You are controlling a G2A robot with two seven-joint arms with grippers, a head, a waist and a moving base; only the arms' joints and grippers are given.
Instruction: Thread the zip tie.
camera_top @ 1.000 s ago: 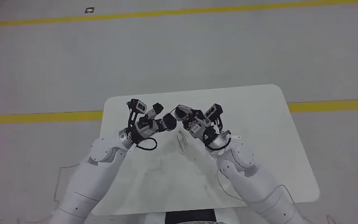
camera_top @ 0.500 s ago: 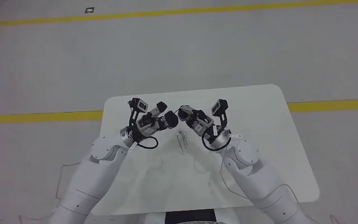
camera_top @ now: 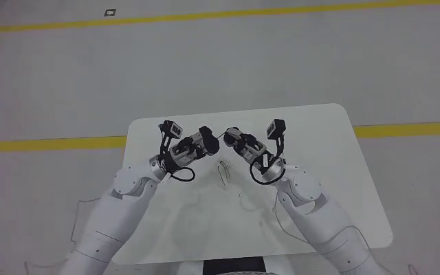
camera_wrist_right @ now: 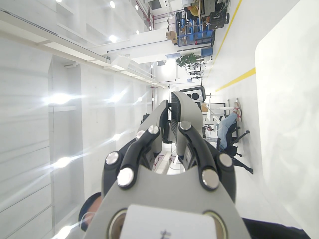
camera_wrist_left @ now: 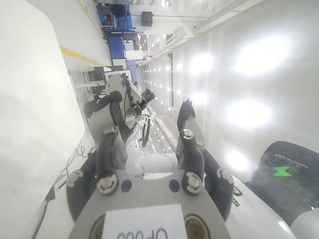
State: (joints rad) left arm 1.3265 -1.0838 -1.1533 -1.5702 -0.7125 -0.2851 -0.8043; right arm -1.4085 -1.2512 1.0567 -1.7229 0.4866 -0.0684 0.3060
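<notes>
White round-cornered surface, bearing the zip tie: thin strands lying flat near its middle, beneath the gap between the two hands and apart from both. Left hand held above the surface, fingers spread wide with nothing in their grasp; right hand facing it close by, fingers drawn almost together, and whether they pinch anything cannot be told. Surround: grey floor crossed by yellow lines beyond the surface's far edge.

Left end effector above table
</notes>
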